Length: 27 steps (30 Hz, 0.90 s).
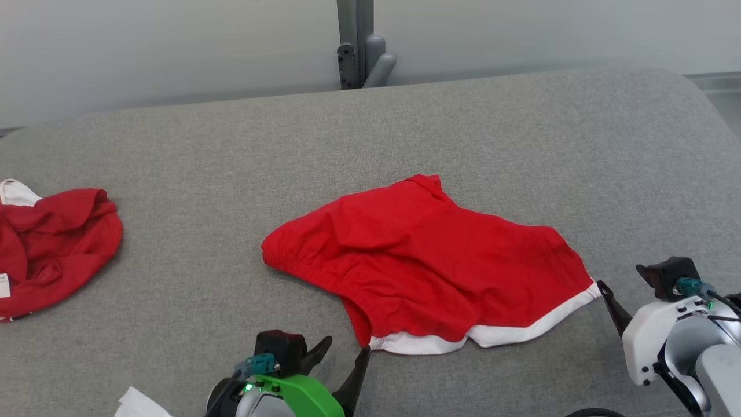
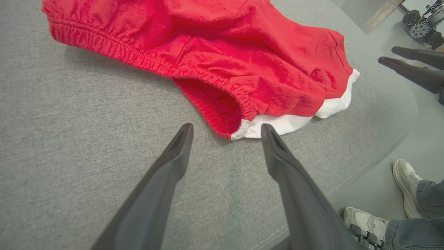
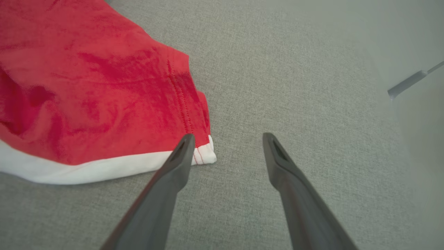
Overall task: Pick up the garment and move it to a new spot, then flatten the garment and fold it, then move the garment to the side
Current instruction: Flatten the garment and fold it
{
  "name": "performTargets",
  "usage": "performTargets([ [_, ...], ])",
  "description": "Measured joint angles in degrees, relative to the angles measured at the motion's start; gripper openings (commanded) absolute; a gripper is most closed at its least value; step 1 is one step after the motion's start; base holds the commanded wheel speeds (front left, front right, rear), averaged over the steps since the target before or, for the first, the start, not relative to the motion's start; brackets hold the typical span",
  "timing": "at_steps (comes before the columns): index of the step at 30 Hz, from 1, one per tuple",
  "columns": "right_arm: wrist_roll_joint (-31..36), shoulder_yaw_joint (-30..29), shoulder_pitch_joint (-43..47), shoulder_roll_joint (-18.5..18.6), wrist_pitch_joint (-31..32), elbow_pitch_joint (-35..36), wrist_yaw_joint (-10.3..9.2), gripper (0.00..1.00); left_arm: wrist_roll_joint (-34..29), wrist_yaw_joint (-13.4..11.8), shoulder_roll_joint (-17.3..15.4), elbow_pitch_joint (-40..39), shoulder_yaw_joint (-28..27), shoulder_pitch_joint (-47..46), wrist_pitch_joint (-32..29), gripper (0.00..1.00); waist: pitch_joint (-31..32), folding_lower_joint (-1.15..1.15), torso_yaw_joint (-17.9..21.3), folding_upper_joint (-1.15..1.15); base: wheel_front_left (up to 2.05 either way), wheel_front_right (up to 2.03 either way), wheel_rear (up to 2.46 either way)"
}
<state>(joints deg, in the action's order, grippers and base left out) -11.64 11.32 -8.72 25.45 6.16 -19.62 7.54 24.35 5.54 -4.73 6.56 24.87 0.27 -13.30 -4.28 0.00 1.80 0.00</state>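
Red garment (image 1: 428, 260) lies long axis left to right; left gripper (image 2: 225, 126) and right gripper (image 3: 228, 137) sit just beside opposite white-hemmed corners, jaws open, empty.

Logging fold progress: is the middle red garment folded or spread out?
Spread, not folded: the red garment lies loosely flat and wrinkled on the grey surface, waistband and white hem both exposed.
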Motion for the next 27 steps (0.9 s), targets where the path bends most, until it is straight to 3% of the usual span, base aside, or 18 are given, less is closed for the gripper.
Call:
performTargets([
  [8,-3.82,8.71,-5.86,1.55,0.76,-6.98,0.0,1.0,-0.15,-1.48,0.88,4.88,2.58,-3.44,-1.59,1.0,-4.41,0.0,0.31,0.0,0.0,0.0,0.0],
  [27,-8.95,18.96,-13.08,2.49,-5.72,-15.96,-0.01,1.0,1.86,-1.53,1.68,13.06,5.54,-7.64,1.83,1.0,-5.07,0.0,0.4,0.0,0.0,0.0,0.0],
])
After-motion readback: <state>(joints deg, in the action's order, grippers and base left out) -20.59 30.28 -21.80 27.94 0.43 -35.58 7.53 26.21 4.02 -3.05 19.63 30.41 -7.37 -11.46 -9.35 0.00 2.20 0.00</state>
